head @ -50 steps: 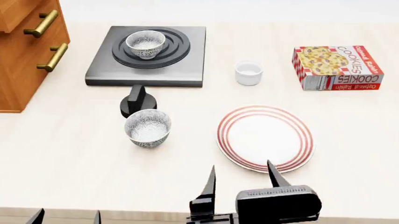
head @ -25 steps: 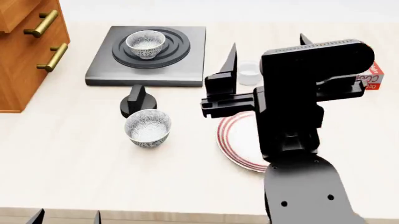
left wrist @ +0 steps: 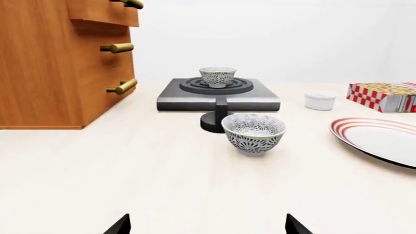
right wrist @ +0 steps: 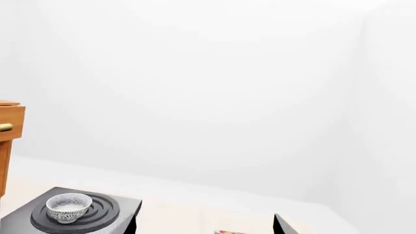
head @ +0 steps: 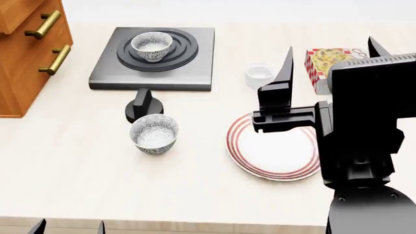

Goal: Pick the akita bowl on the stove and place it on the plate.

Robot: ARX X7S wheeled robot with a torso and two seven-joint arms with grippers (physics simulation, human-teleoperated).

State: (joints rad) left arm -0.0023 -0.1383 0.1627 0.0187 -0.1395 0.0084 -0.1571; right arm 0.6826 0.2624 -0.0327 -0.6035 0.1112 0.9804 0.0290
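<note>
Two speckled bowls are out: your target bowl (head: 151,45) sits on the stove (head: 153,59), well apart from the plate (head: 275,146), and your right fingers (head: 284,73) hover wide, empty.

My right arm is raised high in the head view, its wrist block filling the right side. My right gripper (head: 330,53) has its two fingers spread wide and holds nothing. My left gripper (head: 68,227) sits low (only two fingertips show), also parted and holding nothing.
</note>
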